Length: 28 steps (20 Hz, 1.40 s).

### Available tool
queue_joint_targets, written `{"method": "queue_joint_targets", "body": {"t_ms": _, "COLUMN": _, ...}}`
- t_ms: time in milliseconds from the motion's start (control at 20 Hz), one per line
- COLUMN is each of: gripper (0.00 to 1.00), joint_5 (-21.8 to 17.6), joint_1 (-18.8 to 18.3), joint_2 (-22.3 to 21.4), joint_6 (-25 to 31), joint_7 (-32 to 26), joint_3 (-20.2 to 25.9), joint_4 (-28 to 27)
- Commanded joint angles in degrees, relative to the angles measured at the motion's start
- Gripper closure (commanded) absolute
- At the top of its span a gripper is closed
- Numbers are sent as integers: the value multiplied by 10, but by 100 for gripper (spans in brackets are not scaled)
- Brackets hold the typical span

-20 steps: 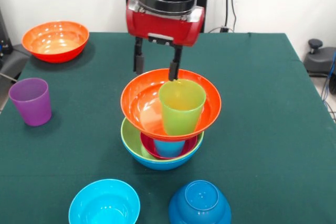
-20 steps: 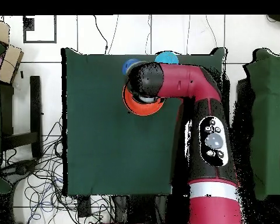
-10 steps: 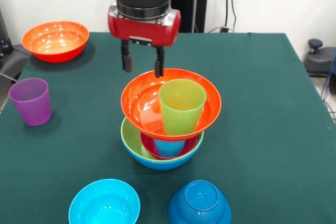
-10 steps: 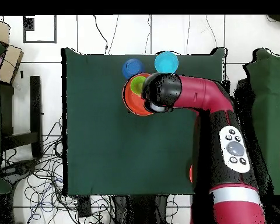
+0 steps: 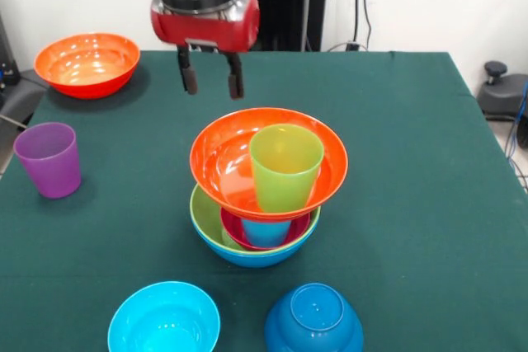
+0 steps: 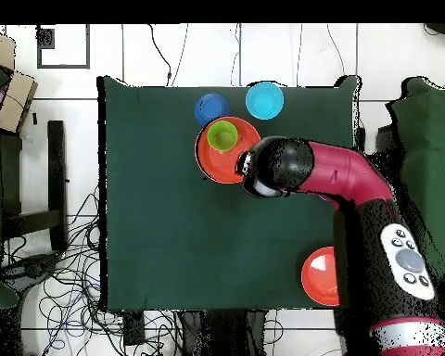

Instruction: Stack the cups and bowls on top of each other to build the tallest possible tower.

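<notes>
The tower [image 5: 266,195] stands mid-table: a large blue bowl [image 5: 252,257] under a lime green bowl [image 5: 206,220], a magenta bowl [image 5: 247,237] with a light blue cup [image 5: 266,232] in it, a tilted orange bowl [image 5: 223,162] and a lime green cup [image 5: 285,166] on top. It also shows in the overhead view [image 6: 224,148]. My gripper [image 5: 211,80] is open and empty, above and behind the tower to the left. A purple cup [image 5: 49,158] stands at the left. A second orange bowl [image 5: 87,62] sits far left. A cyan bowl [image 5: 163,319] and an upturned dark blue bowl [image 5: 313,319] sit near.
The arm [image 6: 328,176] reaches over the table's right side in the overhead view. The green table cloth [image 5: 412,187] ends at edges close to the orange bowl and purple cup. Cables lie on the floor beside the table [image 6: 69,278].
My gripper has drawn back left, away from the orange bowl's rim. The tower stands as before. In the overhead view the arm has swung partly off the tower, uncovering more of the second orange bowl.
</notes>
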Motion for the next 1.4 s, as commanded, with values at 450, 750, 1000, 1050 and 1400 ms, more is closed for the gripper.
{"method": "queue_joint_targets", "body": {"t_ms": 450, "gripper": 0, "joint_5": -39, "joint_1": -160, "joint_2": -142, "joint_6": -53, "joint_7": -175, "joint_3": 147, "joint_4": 256}}
{"method": "queue_joint_targets", "body": {"t_ms": 750, "gripper": 0, "joint_5": -184, "joint_1": -163, "joint_2": -99, "joint_6": -200, "joint_7": -97, "joint_3": 117, "joint_4": 297}}
{"method": "queue_joint_targets", "body": {"t_ms": 1000, "gripper": 0, "joint_5": -309, "joint_1": -99, "joint_2": -70, "joint_6": -284, "joint_7": -7, "joint_3": 45, "joint_4": 281}}
{"method": "queue_joint_targets", "body": {"t_ms": 1050, "gripper": 0, "joint_5": -331, "joint_1": -86, "joint_2": -66, "joint_6": -298, "joint_7": 5, "joint_3": 30, "joint_4": 278}}
{"method": "queue_joint_targets", "body": {"t_ms": 1400, "gripper": 0, "joint_5": -400, "joint_1": -53, "joint_2": -45, "joint_6": -355, "joint_7": 29, "joint_3": -24, "joint_4": 273}}
